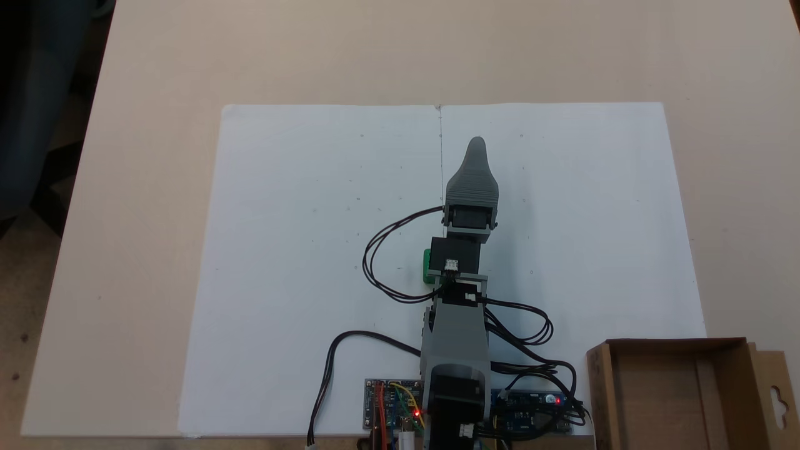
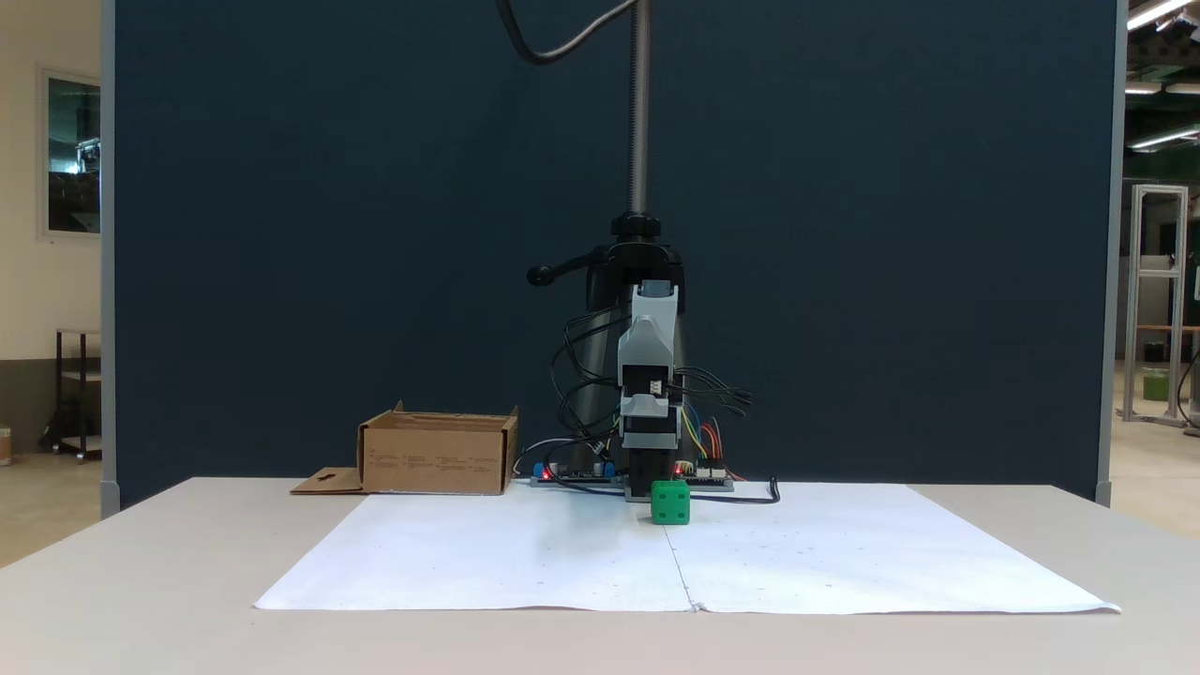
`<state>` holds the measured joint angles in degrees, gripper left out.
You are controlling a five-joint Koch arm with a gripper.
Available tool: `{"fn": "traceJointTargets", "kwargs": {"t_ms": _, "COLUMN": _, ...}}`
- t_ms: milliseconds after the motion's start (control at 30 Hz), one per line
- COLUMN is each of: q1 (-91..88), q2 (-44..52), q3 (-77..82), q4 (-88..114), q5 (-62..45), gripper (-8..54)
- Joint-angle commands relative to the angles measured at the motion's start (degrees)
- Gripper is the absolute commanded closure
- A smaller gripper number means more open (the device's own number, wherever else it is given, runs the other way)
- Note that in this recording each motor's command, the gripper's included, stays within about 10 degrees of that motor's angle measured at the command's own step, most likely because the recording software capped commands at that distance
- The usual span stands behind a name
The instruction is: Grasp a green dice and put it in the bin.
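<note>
Green dice (image 2: 670, 502) sits on white paper (image 1: 300, 250) on tabletop (image 1: 156, 75), close in front of arm base; from above it peeks out left of the wrist (image 1: 428, 267), mostly hidden under arm. Bin (image 1: 675, 394) stands well apart, beside base. Jaws (image 1: 476, 150) point forward beyond dice, above paper; one tip visible, so opening cannot tell. Arm bent and raised. Likely best: pull back, tilt wrist down, spread jaws, descend squarely over cube.
</note>
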<state>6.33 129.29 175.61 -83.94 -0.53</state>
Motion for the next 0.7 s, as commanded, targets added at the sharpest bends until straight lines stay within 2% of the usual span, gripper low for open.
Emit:
{"fn": "traceJointTargets", "kwargs": {"t_ms": 0, "q1": -10.00, "q2": 6.24, "q3": 3.69, "q4": 10.02, "q5": -3.60, "gripper": 2.3}}
{"fn": "traceJointTargets", "kwargs": {"t_ms": 100, "q1": -16.26, "q2": 6.24, "q3": 3.69, "q4": 10.11, "q5": -3.60, "gripper": 2.3}}
{"fn": "traceJointTargets", "kwargs": {"t_ms": 667, "q1": -15.21, "q2": 6.24, "q3": 3.78, "q4": 10.11, "q5": -3.52, "gripper": 2.3}}
